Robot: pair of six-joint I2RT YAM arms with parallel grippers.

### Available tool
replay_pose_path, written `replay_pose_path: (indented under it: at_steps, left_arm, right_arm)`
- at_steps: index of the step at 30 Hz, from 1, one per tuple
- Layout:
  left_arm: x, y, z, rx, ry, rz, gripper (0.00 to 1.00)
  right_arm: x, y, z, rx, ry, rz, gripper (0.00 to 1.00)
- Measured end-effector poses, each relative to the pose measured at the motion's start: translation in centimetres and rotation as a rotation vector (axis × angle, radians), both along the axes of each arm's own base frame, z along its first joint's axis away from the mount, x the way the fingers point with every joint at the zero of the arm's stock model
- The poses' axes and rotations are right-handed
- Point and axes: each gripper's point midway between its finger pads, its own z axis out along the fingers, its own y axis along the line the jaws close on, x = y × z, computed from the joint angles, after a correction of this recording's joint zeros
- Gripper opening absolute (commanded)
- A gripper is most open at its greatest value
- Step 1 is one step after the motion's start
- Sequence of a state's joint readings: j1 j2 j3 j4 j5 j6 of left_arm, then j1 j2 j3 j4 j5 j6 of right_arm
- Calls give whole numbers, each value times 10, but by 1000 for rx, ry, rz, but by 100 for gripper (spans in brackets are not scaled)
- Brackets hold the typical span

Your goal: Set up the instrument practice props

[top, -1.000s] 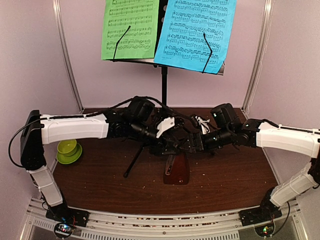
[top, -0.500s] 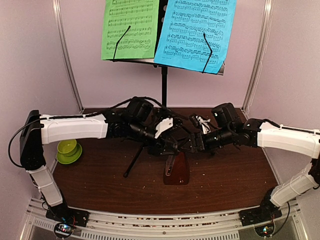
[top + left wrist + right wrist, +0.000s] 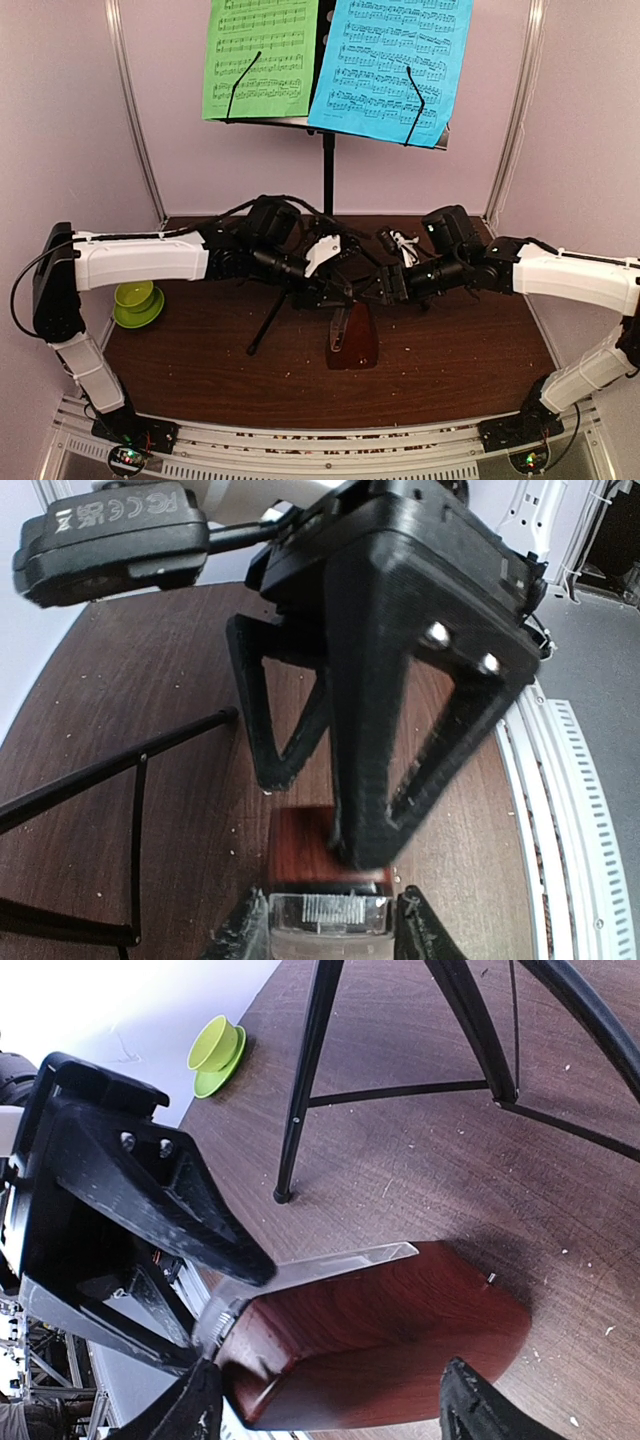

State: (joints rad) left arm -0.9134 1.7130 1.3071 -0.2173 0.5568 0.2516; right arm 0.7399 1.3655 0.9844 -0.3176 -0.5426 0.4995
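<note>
The metronome is sitting mid-table, at 6 o'clock from the music stand, which is carrying the green sheet and, at its 3 o'clock, the blue sheet. The left gripper, reaching in from the metronome's 10 o'clock, is pinching the upper end of its clear cover between both fingers. The right gripper, coming from 2 o'clock, is keeping its fingers spread wide either side of the body, while the lime cup is sitting well apart at 9 o'clock.
</note>
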Motion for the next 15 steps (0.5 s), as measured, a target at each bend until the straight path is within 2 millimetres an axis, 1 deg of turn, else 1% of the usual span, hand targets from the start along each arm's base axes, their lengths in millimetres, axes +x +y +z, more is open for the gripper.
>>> replay_pose_path:
  at_steps: [6,11,15]
  left_arm:
    - [-2,17,3,-1,1,19,17]
    - [-1,24,4,-1,8,32,16]
    - [-2,39,9,-8,24,67,16]
  right_arm:
    - [0,1,-1,14,-9,4,68]
    - [0,2,-3,26,-16,8,68]
    - [0,3,-2,31,-21,9,69]
